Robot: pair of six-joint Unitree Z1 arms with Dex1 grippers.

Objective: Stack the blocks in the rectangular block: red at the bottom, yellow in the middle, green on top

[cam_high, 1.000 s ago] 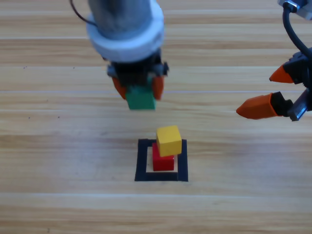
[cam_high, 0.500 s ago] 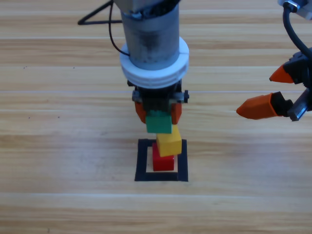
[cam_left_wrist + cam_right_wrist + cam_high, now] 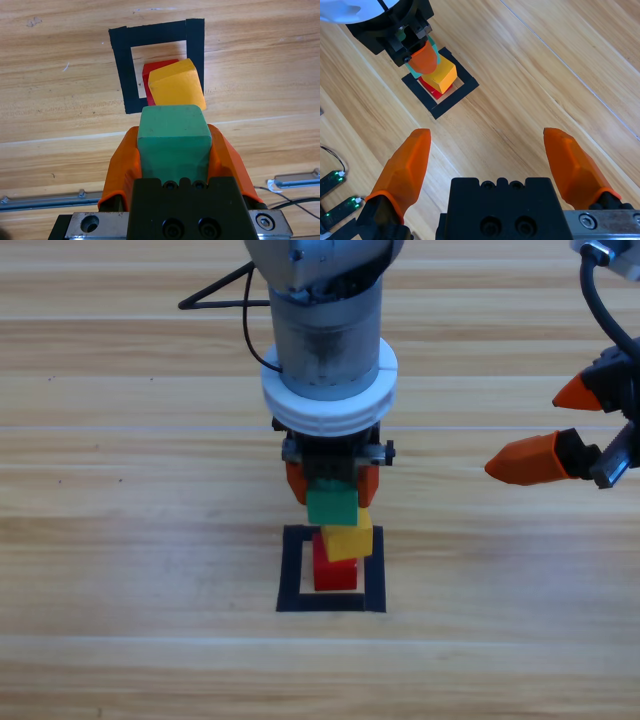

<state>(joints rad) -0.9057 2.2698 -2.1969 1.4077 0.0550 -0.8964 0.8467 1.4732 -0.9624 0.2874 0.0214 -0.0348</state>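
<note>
L arm comes straight down from top centre, left gripper pointing at table, jaws clamped w/ load between them. R arm parked at right edge, right gripper jaws spread wide.

The left gripper and its green cube block the yellow cube from above; bare table flanks the stack.

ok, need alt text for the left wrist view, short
The left end effector grips a small teal-green cube between its two orange jaws, seen just short of a bright-yellow cube that sits skewed on a red cube. That pair stands inside a black tape square outline on the wooden table.
</note>
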